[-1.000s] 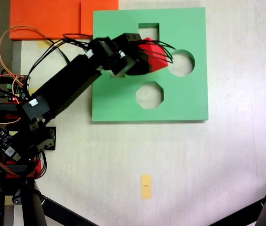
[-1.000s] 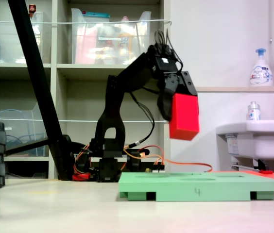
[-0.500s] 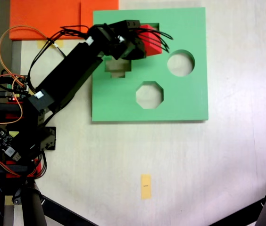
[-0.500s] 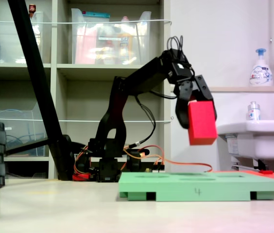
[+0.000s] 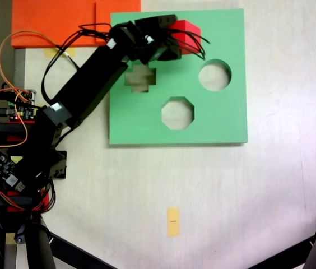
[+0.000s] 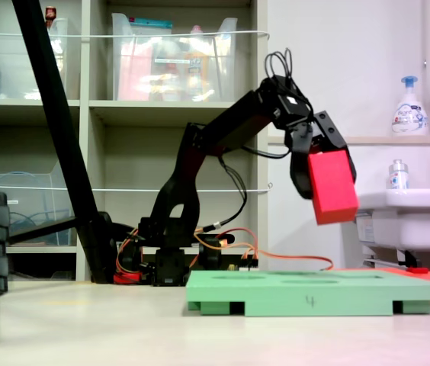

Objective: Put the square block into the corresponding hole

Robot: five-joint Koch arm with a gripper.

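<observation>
Jaws of the gripper [image 6: 323, 179] clamped the square block [image 6: 333, 186], tilted, probably above the hole [image 5: 176, 29]; next: level, lower.

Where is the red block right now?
The red block is held in the gripper, tilted, well above the green board. From above it sits over the board's top edge, left of the round hole.

light: bright, even | shadows: soft, faint | focus: sharp | corners: pinkish tint
</observation>
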